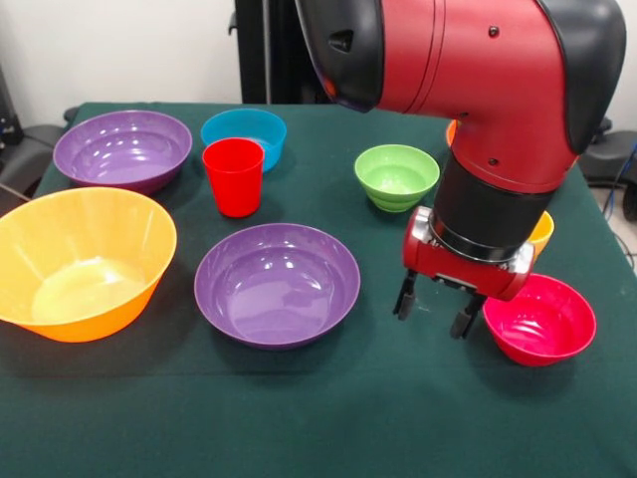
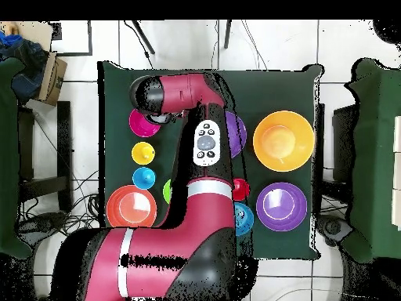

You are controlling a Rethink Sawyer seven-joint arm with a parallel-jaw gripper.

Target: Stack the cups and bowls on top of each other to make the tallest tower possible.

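Glossy magenta-pink plastic bowl (image 1: 539, 319) sits on the green-clothed desk (image 1: 328, 408), and everything else is placed from it. The robot's gripper (image 1: 435, 308) hangs just beside it, black fingers (image 1: 405, 296) spread and empty. A big purple plastic bowl (image 1: 277, 284) lies beyond the gripper, a red plastic cup (image 1: 234, 176) farther off.

A dark green cloth-covered table (image 2: 301, 86) stands on a floor of pale square tiles (image 2: 337, 43) with dark grout lines. A brown cardboard box (image 2: 52, 77) sits beside the table. In the front view, a plain white wall (image 1: 109, 50) rises behind.
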